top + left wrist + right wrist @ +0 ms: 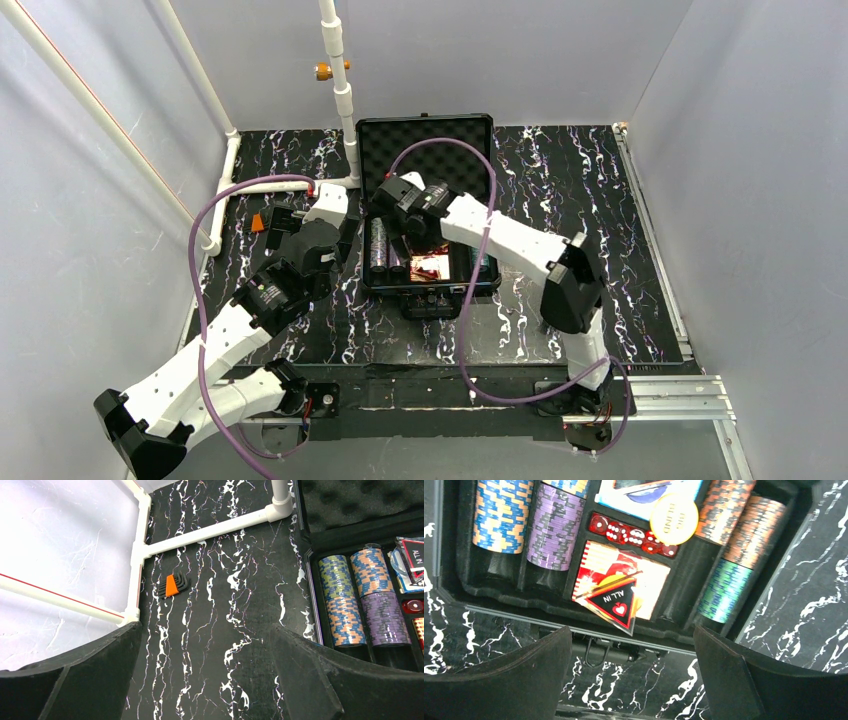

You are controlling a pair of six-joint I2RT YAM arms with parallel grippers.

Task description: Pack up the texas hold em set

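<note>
Black case (499, 600) sits open, foam lid (425, 140) propped up at its far side, chip rows (551, 530) seated inside. Right gripper (631, 628) hovers over the case's front wall, fingers wide, empty. Left gripper (206, 625) is just left of the case, also wide, empty. ALL IN token (616, 602) lies tilted over the card deck (596, 567), tip reaching the front wall. I'd nudge it flat and inward before closing, else the lid likely pinches it.
</note>
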